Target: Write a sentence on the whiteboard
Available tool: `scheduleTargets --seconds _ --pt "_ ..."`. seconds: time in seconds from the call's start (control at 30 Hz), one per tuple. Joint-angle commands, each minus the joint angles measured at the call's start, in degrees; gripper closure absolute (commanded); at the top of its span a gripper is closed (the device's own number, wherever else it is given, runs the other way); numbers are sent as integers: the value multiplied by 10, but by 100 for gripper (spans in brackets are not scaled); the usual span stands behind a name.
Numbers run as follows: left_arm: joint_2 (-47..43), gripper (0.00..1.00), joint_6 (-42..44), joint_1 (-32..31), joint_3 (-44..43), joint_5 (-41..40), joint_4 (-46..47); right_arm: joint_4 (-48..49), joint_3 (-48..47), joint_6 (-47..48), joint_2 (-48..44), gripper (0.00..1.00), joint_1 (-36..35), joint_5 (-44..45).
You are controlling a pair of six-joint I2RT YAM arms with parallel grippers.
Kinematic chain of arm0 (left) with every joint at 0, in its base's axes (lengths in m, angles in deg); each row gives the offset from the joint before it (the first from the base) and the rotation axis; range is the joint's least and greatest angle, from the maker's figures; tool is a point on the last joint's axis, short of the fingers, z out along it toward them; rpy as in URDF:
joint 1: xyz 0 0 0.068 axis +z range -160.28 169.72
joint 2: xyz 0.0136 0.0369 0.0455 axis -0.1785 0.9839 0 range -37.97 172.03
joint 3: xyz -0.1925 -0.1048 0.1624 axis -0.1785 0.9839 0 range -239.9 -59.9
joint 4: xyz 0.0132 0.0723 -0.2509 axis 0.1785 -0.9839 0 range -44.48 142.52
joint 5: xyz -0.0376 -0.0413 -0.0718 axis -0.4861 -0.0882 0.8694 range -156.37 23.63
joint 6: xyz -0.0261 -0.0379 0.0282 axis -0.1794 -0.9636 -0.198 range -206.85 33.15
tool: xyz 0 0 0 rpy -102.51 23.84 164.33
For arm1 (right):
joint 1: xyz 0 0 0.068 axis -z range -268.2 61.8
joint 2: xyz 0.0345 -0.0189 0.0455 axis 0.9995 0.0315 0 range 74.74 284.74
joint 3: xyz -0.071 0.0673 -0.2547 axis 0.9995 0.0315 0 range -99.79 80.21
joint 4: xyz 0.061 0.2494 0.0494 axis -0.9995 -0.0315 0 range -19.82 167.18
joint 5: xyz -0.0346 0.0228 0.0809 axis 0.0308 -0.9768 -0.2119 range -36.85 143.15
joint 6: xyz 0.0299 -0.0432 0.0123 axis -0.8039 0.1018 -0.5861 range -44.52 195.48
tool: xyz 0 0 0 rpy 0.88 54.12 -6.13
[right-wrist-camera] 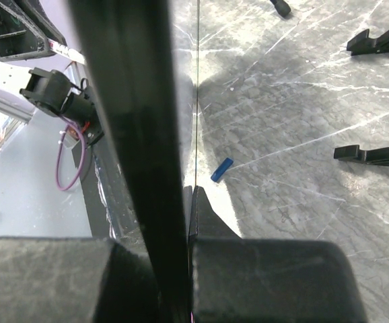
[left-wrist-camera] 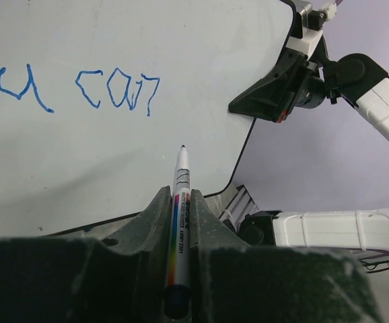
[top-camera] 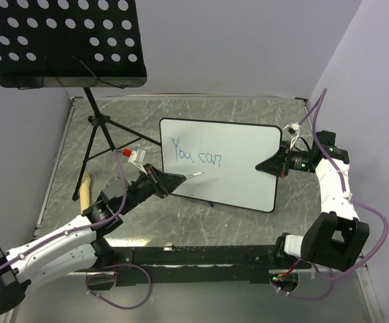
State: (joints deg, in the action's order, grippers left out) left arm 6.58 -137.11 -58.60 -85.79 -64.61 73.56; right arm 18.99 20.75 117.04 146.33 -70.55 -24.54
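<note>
As the left gripper (left-wrist-camera: 181, 202) clamps the marker (left-wrist-camera: 181, 167), the right gripper (top-camera: 263, 165) pinches the board (top-camera: 241, 182). Pressing hard could skew it.

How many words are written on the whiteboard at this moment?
2. "You" is at the upper left of the whiteboard; "can" is just right of it, on the same line. Below them the board looks blank, though the left fingers cover part of its left edge.

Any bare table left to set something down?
Bare table between the board and the near rail; another strip behind the board. Crowded on the left: stand legs, left tool with marker.
</note>
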Motion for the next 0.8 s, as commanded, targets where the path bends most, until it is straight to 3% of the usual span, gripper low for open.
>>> scheduleTargets --seconds 0.0,0.33,0.47,0.5,0.6,0.77 --pt "-15 99 10 -4 3 -9 -1 26 -9 -2 -15 100 1 -151" --pt "-41 99 3 -7 42 -47 1 177 42 -143 -48 100 -1 -149" --pt "-25 99 1 -7 64 -74 29 343 107 -328 -78 100 -7 -120" --pt "-13 99 1 -7 65 -75 38 433 122 -365 -85 100 -11 -116" --pt "9 99 2 -7 66 -82 67 539 159 -468 -104 100 -17 -119" --pt "46 99 7 -7 56 -80 95 463 133 -398 -94 100 -18 -127"
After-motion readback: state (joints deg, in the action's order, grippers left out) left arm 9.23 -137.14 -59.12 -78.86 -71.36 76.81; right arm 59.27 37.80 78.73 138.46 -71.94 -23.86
